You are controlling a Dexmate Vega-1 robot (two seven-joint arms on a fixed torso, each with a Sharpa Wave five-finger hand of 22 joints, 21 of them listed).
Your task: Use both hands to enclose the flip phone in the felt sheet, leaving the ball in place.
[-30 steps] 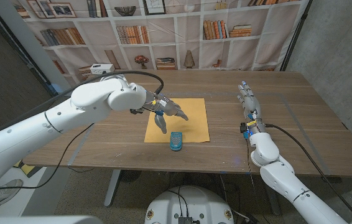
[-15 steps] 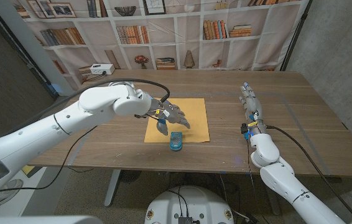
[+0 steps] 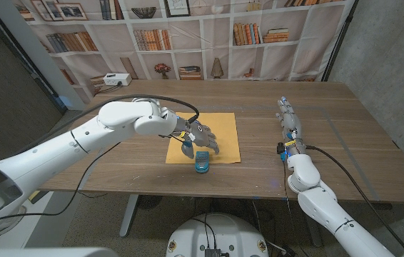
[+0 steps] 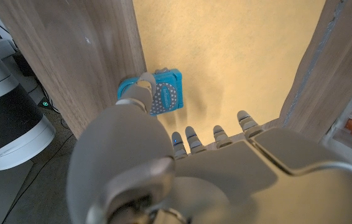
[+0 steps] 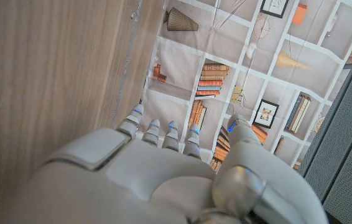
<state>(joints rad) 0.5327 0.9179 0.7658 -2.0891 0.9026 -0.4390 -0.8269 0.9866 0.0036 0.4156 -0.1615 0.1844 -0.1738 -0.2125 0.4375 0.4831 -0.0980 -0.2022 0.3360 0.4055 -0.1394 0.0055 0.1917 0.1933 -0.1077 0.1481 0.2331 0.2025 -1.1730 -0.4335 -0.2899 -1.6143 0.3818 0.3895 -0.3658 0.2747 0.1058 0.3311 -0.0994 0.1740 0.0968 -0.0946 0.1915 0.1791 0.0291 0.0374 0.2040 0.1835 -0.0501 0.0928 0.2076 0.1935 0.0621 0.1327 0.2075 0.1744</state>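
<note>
A yellow felt sheet point(image 3: 209, 128) lies on the middle of the wooden table point(image 3: 345, 135). The flip phone point(image 3: 201, 163), blue with a grey patterned face, sits at the sheet's near edge and partly off it. My left hand point(image 3: 198, 138) hovers just behind and over the phone, fingers spread and holding nothing. In the left wrist view the thumb tip point(image 4: 140, 94) overlaps the phone point(image 4: 161, 96) above the felt point(image 4: 226, 56); I cannot tell if it touches. My right hand point(image 3: 286, 118) hovers over the table's right part with fingers straight, and appears again point(image 5: 163, 168) in its own wrist view.
A small white box point(image 3: 116, 78) sits at the table's back left corner. Thin tape lines point(image 3: 334, 128) cross the wood on the right. A bookshelf backdrop point(image 3: 188, 36) hangs behind the table. The near table edge runs just below the phone.
My left hand has moved down, closing in over the phone. The right hand, phone and sheet have not moved.
</note>
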